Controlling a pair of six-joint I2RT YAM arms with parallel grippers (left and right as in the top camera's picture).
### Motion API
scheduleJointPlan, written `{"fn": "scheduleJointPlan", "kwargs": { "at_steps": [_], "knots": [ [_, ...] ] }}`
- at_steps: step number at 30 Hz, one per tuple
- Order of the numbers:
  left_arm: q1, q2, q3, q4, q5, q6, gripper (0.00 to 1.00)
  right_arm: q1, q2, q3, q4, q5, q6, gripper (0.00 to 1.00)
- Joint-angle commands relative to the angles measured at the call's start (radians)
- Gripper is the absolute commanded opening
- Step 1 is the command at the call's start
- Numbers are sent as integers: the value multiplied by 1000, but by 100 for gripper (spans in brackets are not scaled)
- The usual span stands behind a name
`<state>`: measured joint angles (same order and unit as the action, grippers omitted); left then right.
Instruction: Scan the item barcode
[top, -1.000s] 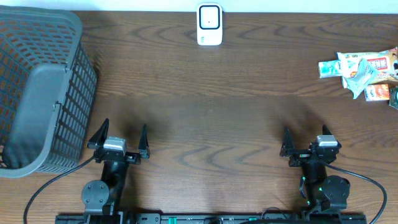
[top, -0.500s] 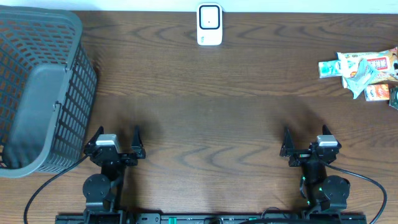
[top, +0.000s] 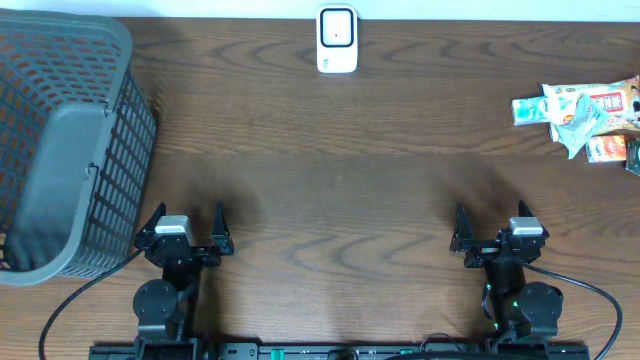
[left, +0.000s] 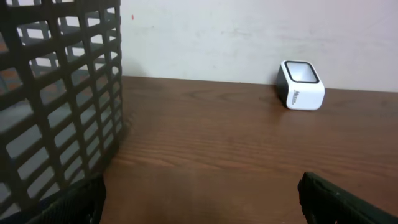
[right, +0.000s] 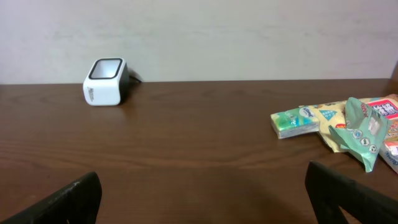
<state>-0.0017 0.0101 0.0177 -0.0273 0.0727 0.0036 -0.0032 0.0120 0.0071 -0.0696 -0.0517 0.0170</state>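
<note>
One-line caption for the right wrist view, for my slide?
Open right end effector faces scanner and snack packets across the table.

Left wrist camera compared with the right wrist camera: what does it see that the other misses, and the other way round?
Only the left wrist view shows the grey mesh basket, filling its left side. Only the right wrist view shows the snack packets, at its right. Both show the white scanner by the pale wall, the wooden table, and open fingers: the left gripper in one, the right gripper in the other.
</note>
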Motion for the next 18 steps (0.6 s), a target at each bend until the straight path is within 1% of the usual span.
{"fn": "scheduleJointPlan", "kwargs": {
  "at_steps": [1,18],
  "knots": [
    [2,-9,-14,-41,25,45,98,11,-6,-2,-4,8,-3,99],
    [2,-9,-14,-42,24,43,98,11,-6,-2,-4,8,-3,99]
  ]
}}
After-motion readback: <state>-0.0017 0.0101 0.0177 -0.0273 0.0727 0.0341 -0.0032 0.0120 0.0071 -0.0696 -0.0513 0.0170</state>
